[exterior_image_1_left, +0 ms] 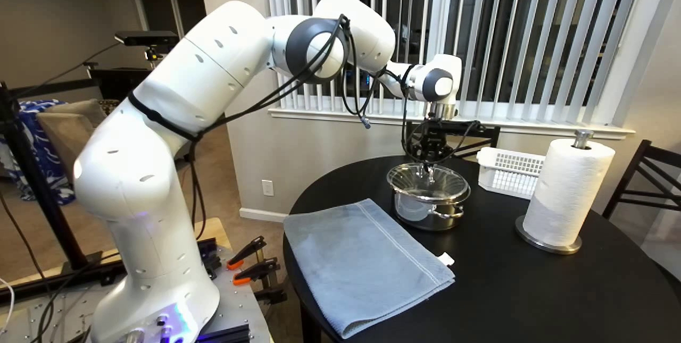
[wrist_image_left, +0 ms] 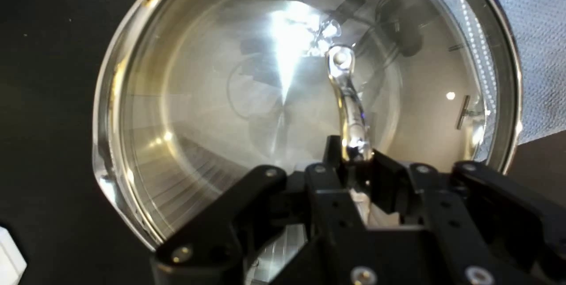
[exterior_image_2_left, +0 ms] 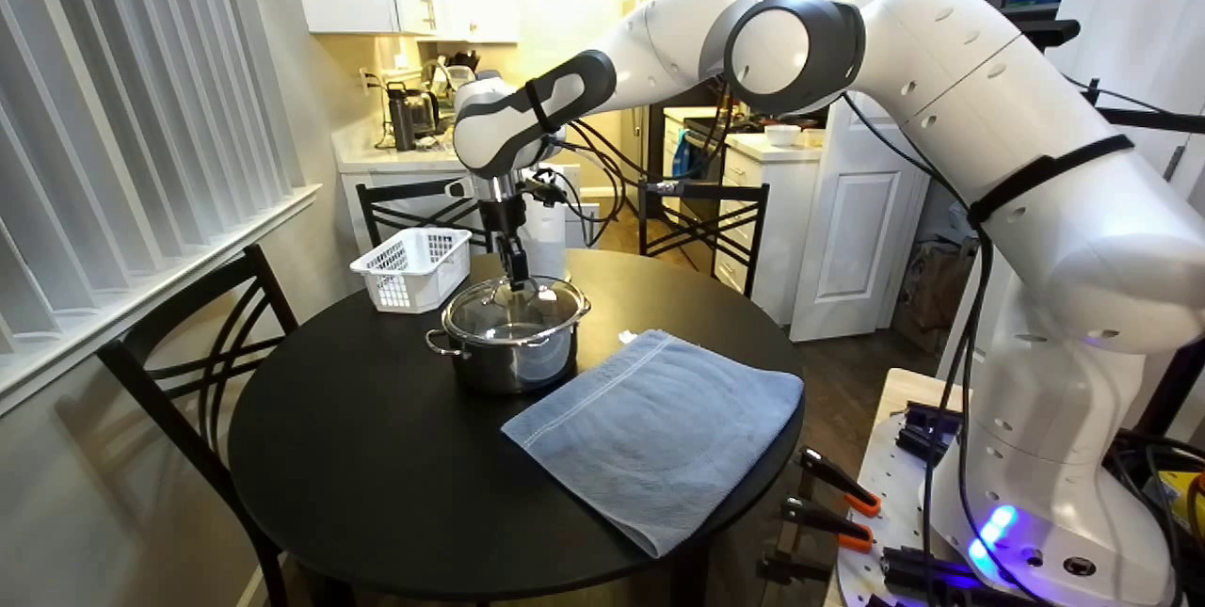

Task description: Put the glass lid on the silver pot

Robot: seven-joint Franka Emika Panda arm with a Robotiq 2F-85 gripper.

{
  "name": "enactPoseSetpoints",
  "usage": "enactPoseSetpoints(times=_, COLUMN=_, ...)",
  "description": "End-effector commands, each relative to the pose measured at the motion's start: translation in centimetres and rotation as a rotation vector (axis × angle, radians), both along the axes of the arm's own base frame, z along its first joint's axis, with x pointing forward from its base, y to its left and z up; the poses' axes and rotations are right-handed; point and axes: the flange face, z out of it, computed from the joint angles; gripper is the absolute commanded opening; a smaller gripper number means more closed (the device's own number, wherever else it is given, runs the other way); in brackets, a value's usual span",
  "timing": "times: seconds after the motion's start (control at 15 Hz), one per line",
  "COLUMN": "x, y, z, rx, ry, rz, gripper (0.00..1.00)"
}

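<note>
The silver pot stands on the black table in both exterior views. The glass lid lies level or nearly so over the pot's mouth. In the wrist view the lid fills most of the picture, and towel stitching and a pot side handle show through its glass near the right edge. My gripper points down and is shut on the middle of the lid's arched metal handle. It shows in both exterior views. I cannot tell whether the lid's rim rests on the pot all round.
A folded blue towel lies beside the pot on the round black table. A white basket and a paper towel roll on a stand are on the pot's other sides. Black chairs stand round the table.
</note>
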Motion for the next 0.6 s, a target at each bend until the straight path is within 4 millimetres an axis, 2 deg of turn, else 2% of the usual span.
enactPoseSetpoints(times=0.0, x=0.42, y=-0.13, z=1.80, rx=0.032, ry=-0.044, rz=-0.013, gripper=0.02)
enactPoseSetpoints(times=0.53, x=0.79, y=-1.02, z=1.35, rx=0.027, ry=-0.066, rz=-0.031, gripper=0.02)
